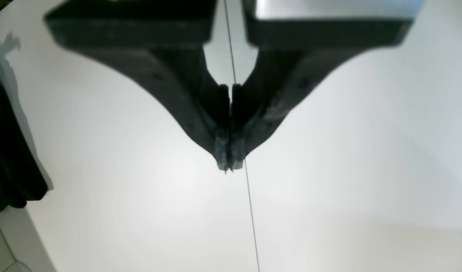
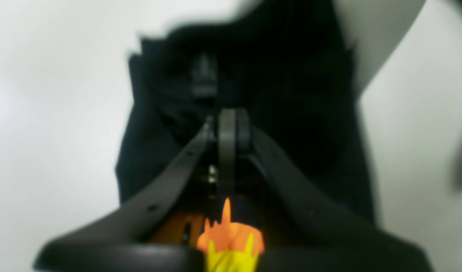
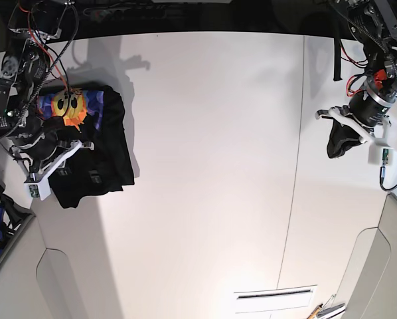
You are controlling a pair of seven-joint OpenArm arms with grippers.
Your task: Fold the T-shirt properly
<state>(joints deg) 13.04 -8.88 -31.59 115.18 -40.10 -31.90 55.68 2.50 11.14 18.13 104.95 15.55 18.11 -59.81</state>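
Shirt (image 3: pixel 95 156): a black bundle at the table's (image 3: pixel 205 166) far left edge in the base view, sun print (image 3: pixel 69 106) showing at its rear end
Long axis: runs front to back along that table edge, not across it
Right gripper (image 3: pixel 52 156): raised above the shirt; in the right wrist view the jaws stand closed to a thin line with black cloth all around them, so I judge it holds nothing, though the blur keeps me from being sure
Left gripper (image 1: pixel 228 166): jaws pressed together, holding nothing, hanging over bare table
Which arm is nearer: the right, by far; the left is at the opposite side, well apart from the shirt
Next move, as I judge it: the right arm moves away and leaves the folded shirt where it lies
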